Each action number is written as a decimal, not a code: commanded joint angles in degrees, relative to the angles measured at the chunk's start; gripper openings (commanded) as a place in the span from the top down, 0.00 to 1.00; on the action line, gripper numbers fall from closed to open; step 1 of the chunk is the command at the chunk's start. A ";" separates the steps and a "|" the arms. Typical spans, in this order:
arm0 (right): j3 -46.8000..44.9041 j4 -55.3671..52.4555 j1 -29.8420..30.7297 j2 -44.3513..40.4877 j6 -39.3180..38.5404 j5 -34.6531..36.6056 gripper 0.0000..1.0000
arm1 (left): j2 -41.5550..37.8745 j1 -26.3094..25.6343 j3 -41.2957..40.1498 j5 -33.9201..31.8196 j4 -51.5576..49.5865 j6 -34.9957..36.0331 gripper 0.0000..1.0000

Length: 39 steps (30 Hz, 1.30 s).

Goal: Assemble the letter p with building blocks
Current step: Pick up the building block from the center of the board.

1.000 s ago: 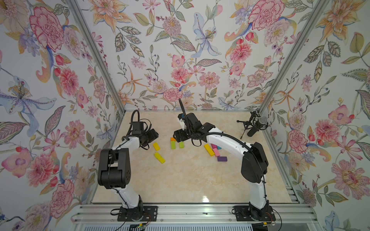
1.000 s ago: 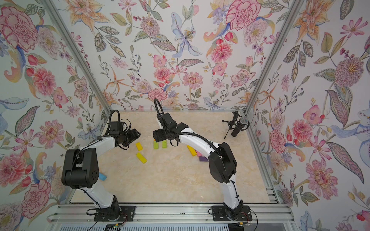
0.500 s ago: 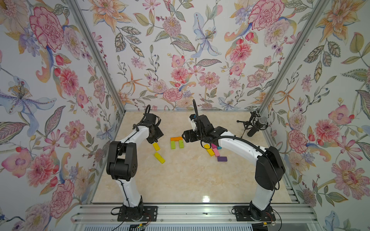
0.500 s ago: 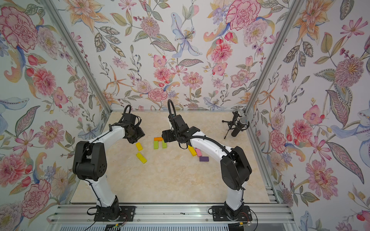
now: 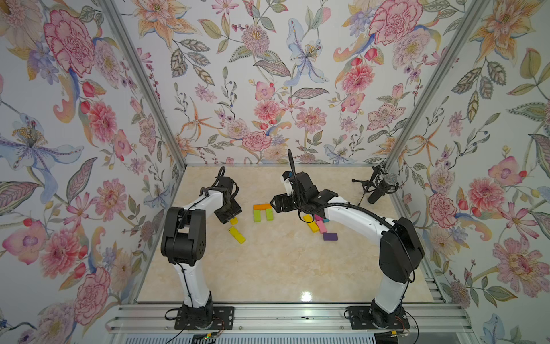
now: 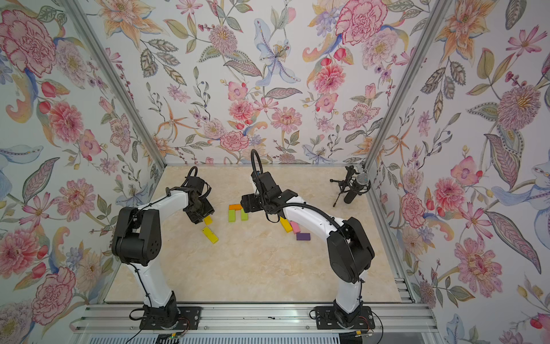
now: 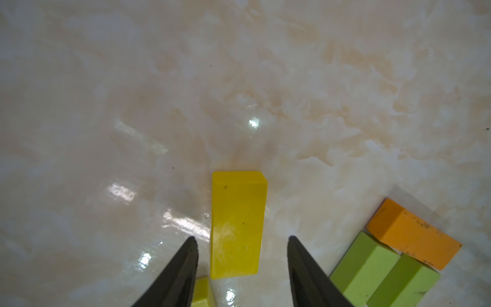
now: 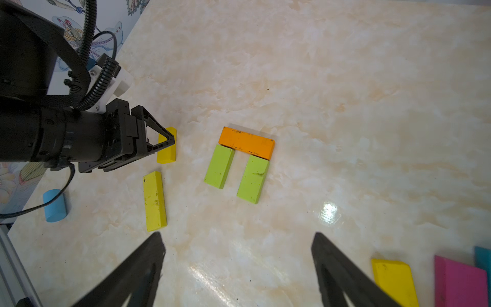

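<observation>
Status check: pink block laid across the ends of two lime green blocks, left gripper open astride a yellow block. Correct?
No: an orange block, not a pink one, lies across the ends of the two lime green blocks, as the right wrist view shows. The rest holds: the left gripper is open astride a yellow block.
</observation>
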 commanded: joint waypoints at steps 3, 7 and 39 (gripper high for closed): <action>-0.84 1.02 -0.34 0.08 0.97 -0.69 0.13 | 2.39 0.27 -0.93 -0.75 -0.70 -0.83 0.46; -1.62 1.07 -0.49 0.02 1.52 -0.67 0.13 | 3.31 0.32 -0.90 -0.48 -0.51 -0.70 0.51; -2.83 1.13 -2.09 -0.17 2.14 -1.68 0.13 | -5.96 -1.45 0.97 -1.68 -4.21 7.83 1.00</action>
